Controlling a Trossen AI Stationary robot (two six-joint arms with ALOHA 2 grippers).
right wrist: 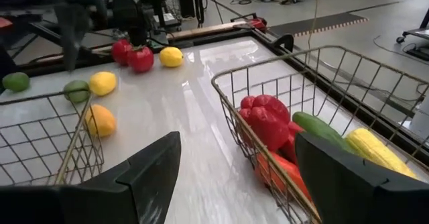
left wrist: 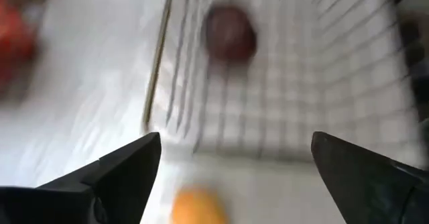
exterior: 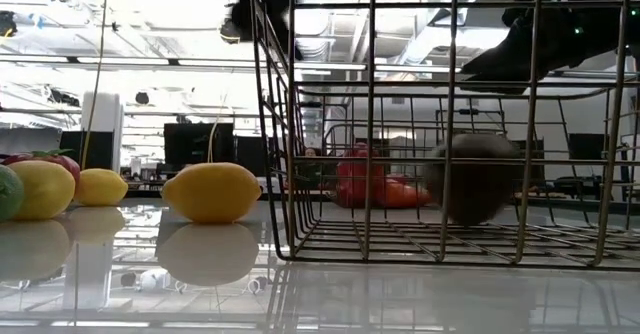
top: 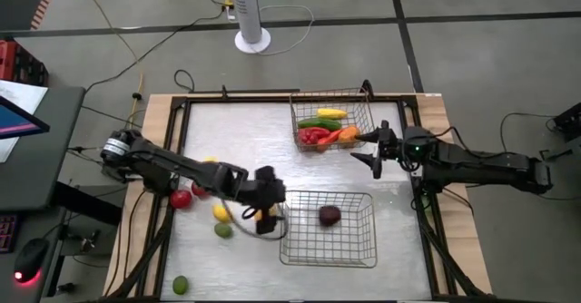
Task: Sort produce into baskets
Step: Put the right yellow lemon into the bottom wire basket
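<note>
Hovering spread and empty, the left gripper (top: 264, 214) sits over a small orange plastic fruit (top: 270, 215) just outside the near silver wire-mesh basket's (top: 328, 255) left wall, seemingly lining up a pick. The right gripper (top: 373, 149), also spread and empty, waits beside the far wire-mesh basket (top: 332, 93), which holds long produce.

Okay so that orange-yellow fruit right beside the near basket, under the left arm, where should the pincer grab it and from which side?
Grip the orange-yellow fruit across its rounded middle, coming straight down from above. It lies on the table close against the near basket, so a sideways approach from that side would likely hit wire. The open left pincer already hangs over it.
</note>
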